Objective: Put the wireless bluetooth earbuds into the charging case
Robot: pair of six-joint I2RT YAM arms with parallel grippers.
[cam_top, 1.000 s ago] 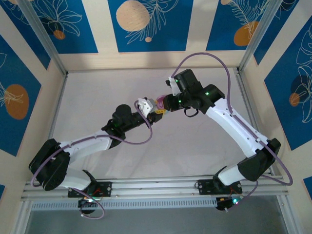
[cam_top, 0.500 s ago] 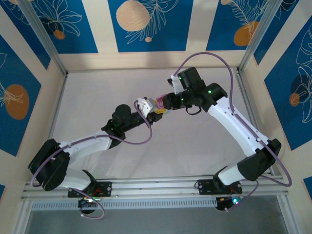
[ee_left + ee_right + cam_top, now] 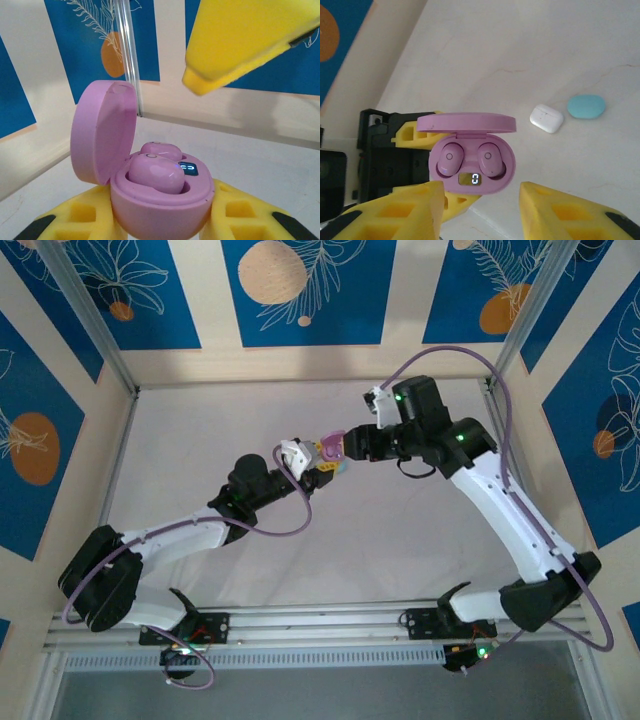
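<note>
Left arm point(image 3: 180, 535) reaches forward-right, high over table point(image 3: 400, 550). Left gripper point(image 3: 322, 468) pinches case point(image 3: 160, 205) by its sides, mid-air over table centre. Case mouth faces up, lid point(image 3: 102, 132) upright. In right wrist view its long axis runs side to side. We see both buds point(image 3: 449, 157) seated side by side. Right arm point(image 3: 500, 500) elbows outward. Right gripper point(image 3: 480, 205) has jaws spread, just short of case. White case point(image 3: 546, 118) and teal case point(image 3: 586, 106) lie on table.
</note>
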